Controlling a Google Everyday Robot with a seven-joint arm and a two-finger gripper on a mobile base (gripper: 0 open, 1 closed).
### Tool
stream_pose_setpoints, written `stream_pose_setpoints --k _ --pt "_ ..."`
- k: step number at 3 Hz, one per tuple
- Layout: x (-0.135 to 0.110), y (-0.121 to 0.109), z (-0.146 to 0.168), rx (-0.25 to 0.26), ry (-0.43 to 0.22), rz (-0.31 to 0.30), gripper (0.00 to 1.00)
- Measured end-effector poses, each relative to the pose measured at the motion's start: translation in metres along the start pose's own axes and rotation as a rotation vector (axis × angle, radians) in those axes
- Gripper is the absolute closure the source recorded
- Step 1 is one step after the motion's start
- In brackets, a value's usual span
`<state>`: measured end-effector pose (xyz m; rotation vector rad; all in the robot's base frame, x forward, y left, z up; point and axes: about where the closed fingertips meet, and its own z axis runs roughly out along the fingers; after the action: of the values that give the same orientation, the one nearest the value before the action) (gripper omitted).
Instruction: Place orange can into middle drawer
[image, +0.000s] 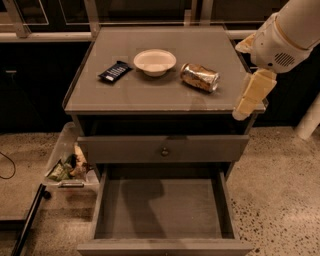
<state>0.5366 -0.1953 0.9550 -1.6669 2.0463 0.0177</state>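
Observation:
The orange can (200, 77) lies on its side on the grey cabinet top (125, 95), right of centre. The middle drawer (160, 205) is pulled open at the bottom of the view, its flat floor bare. My gripper (245, 105) hangs on the white arm (287, 35) at the cabinet's right edge, to the right of the can and apart from it, with nothing in it.
A white bowl (154, 61) and a dark blue snack packet (115, 71) lie on the top, left of the can. The drawer front with a brass knob (164, 150) sits above the open drawer. A clear bin of packets (67, 167) stands on the floor at the left.

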Motion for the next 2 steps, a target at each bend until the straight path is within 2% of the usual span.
stream_pose_setpoints --k 1,2 --pt "-0.0074 -0.0336 0.0312 0.022 -0.044 -0.013 0.0" --pt "-0.0067 -0.035 0.0337 0.021 -0.046 -0.01 0.0"
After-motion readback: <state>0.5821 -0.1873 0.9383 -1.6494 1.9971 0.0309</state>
